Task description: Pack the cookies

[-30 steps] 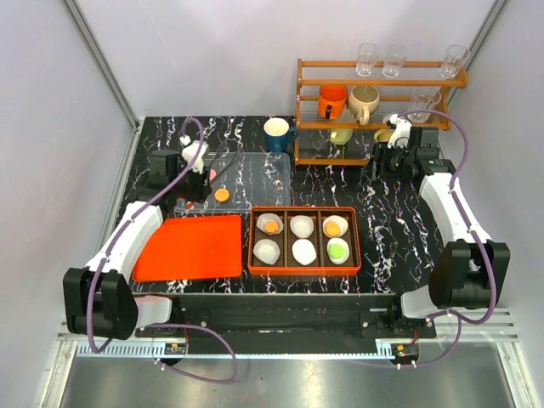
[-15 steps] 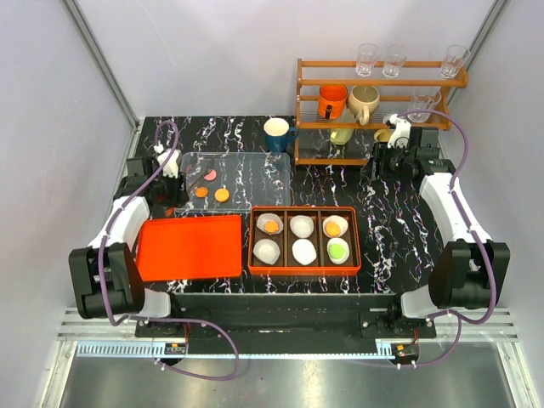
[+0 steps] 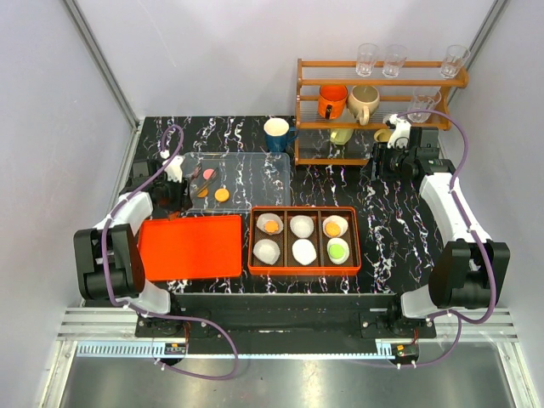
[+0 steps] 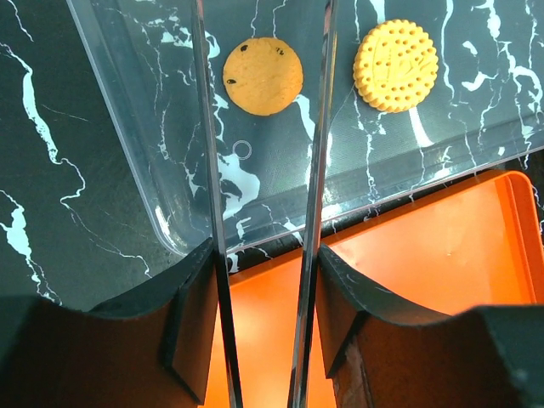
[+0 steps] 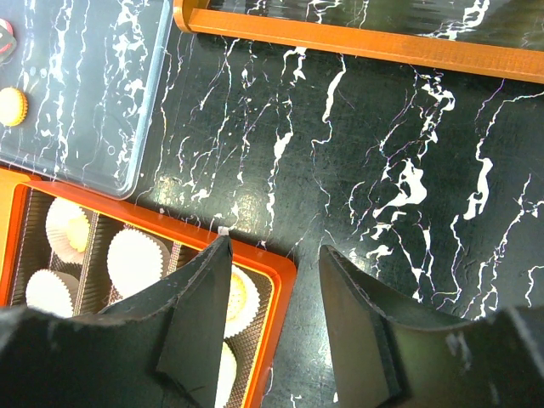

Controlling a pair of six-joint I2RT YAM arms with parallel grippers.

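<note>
Three cookies logged loose from overhead on the clear plastic tray: pink cookie, speckled orange cookie, dotted orange cookie. Three more in white paper liners inside the orange six-compartment box: far-left orange cookie, far-right orange cookie, green cookie near right. Left gripper at tray's left edge, beyond the flat orange lid; right gripper well apart, beside the wooden rack. Left wrist: left gripper with thin fingers moderately spread, gripping nothing; speckled orange cookie framed between them, dotted orange cookie outside to the right; contact with tray not discernible. Right wrist: right gripper with black fingers parted, empty, over a corner of the box.
</note>
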